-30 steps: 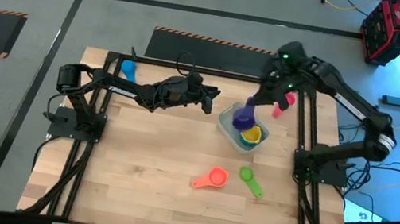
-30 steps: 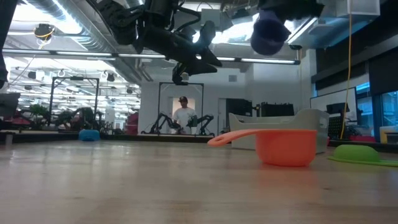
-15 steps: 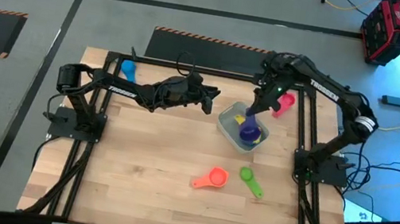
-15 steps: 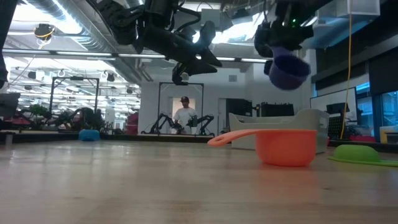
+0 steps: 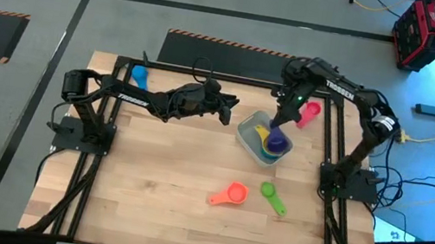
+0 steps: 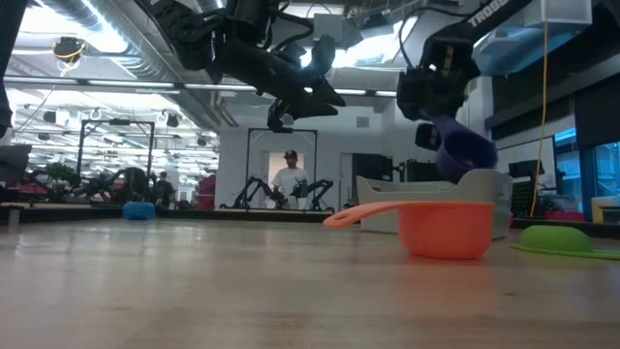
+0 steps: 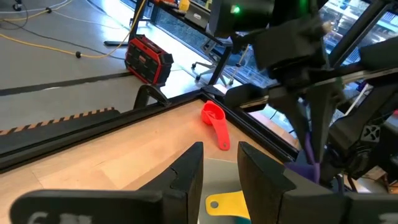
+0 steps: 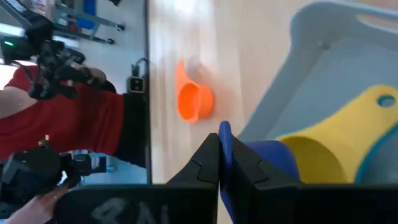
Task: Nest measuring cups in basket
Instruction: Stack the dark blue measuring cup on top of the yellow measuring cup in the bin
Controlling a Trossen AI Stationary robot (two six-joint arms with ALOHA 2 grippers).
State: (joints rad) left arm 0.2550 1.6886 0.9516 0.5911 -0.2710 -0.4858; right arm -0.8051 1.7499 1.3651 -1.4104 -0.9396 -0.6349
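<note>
The pale grey basket (image 5: 246,132) sits right of the table's middle and holds a yellow cup (image 5: 266,133) nested in a teal cup (image 5: 268,156). My right gripper (image 5: 284,118) hovers over the basket, shut on the purple cup (image 5: 277,140), whose bowl dips behind the basket's rim (image 6: 484,180) in the low view. My left gripper (image 5: 227,106) waits in the air left of the basket, fingers a little apart. On the table lie the orange cup (image 5: 228,196), the green cup (image 5: 273,198), the red cup (image 5: 310,112) and the blue cup (image 5: 139,77). My right gripper pinches the purple cup's flat handle (image 8: 224,134) between its two fingers, coming from above and slanting down. The bowl (image 6: 467,151) hangs tilted below the fingers, over the yellow cup (image 8: 323,146). Whether it touches the yellow cup I cannot tell.
Black frame rails run along the table's far, left and right edges, the red cup close to the far right corner. The orange and green cups lie nearer, toward the near edge. Bare wood spreads over the left and near parts. A person stands in the room beyond.
My right gripper has come down from high above the basket to lower over it, still shut on the purple cup. The cup has tipped and its bowl has sunk from well clear of the basket to behind its rim. The left arm has kept still.
</note>
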